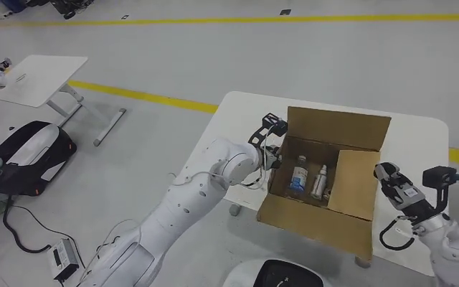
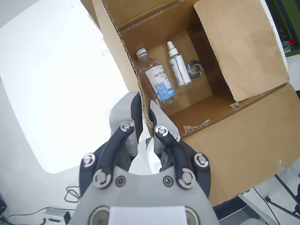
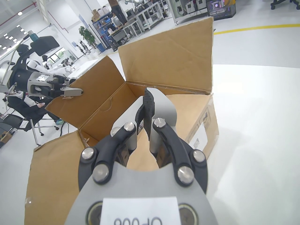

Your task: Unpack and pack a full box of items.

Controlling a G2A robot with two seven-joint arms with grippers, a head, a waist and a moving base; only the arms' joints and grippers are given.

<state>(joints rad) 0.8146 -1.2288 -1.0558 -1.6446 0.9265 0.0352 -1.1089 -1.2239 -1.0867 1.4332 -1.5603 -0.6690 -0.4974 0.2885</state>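
Pinching the ragged corrugated edge of the brown left flap (image 2: pixel 105 17), your left gripper (image 2: pixel 143 105) has its black pads clamped on the card. That is the nine o'clock side of the open brown cardboard box (image 1: pixel 308 219), which sits on the round-cornered white table (image 1: pixel 237 115). I judge the step to be opening that flap for unpacking. Swing it outward toward nine o'clock around its crease rather than lifting, because an upward pull would likely tip or drag the light box. The edge looks torn near the pads, so go slowly and don't twist.

On the box floor, from nine toward three o'clock, lie three items:
- a clear plastic bottle with a white cap and blue-and-white label (image 2: pixel 155 78);
- a slim white spray bottle (image 2: pixel 178 67) just beside it;
- a small round metal fitting (image 2: pixel 195 68) near the spray bottle's body.

All three rest loose, and a jolt would probably roll them.

Next comes the brown right flap (image 2: pixel 234 47), leaning inward over the opening at three o'clock. It will need folding back too. Your right gripper (image 3: pixel 146 104) hangs just outside that side, pads pressed together with nothing between them. Spread them before reaching for the flap.
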